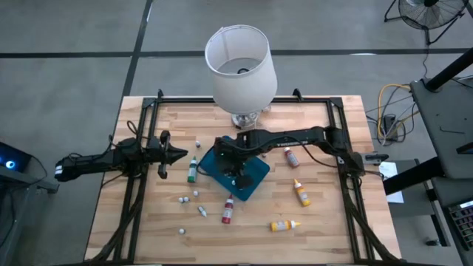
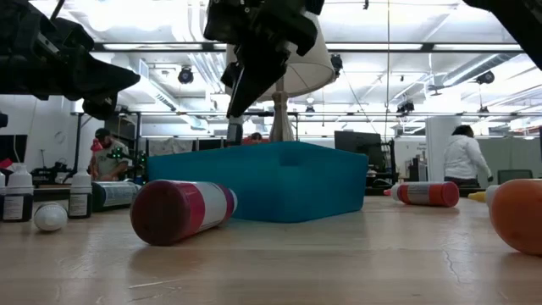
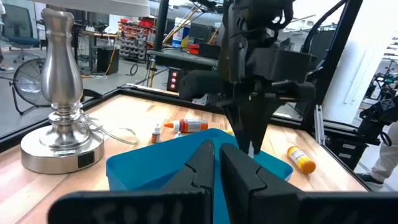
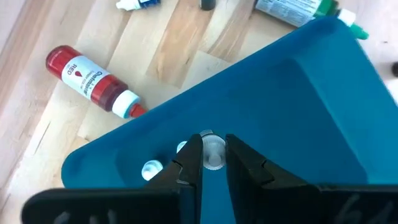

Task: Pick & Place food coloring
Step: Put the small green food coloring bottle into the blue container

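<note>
Teal tray (image 4: 298,118), right hand (image 4: 213,163) gripping small pale-capped bottle (image 4: 214,149)

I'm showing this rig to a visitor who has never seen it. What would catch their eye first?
Probably the white lamp at the table's far edge, towering over everything. Next, the teal-blue tray mid-table, with the right gripper above it, pinching a small pale-capped item. Around the tray, small squeeze bottles lie scattered on the wood.

The table (image 1: 318,222) is pale wood in jointed strips, smooth with a faint sheen. The blue tray (image 4: 298,93) looks like matt moulded plastic. The red bottle (image 4: 93,81) is glossy plastic with a paper label. The lamp base (image 3: 59,118) is polished metal; its shade (image 1: 240,70) looks like white cloth.
</note>
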{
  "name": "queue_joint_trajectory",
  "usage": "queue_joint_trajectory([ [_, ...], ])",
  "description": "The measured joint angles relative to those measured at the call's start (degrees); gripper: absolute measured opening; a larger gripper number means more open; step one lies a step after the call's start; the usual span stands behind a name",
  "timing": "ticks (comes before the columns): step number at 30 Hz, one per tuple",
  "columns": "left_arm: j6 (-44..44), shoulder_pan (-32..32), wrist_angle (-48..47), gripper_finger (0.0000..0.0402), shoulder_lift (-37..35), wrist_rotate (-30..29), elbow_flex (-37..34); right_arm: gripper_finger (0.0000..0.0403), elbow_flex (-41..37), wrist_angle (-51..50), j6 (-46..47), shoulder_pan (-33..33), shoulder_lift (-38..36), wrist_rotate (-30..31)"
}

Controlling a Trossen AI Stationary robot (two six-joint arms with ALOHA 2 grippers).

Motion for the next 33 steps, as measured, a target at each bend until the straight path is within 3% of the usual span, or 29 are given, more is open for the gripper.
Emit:
queue_joint_trajectory([
  [14, 0.0, 0.0, 0.0, 0.0000, 0.0, 0.0, 0.0, 0.0038, -3.1, 3.7, -0.7, 0.0, 2.0, -0.1],
  [33, 0.0, 0.0, 0.0, 0.0000, 0.0, 0.0, 0.0, 0.0038, -2.8, 6.2, 23.3, -0.6, 3.5, 0.3],
])
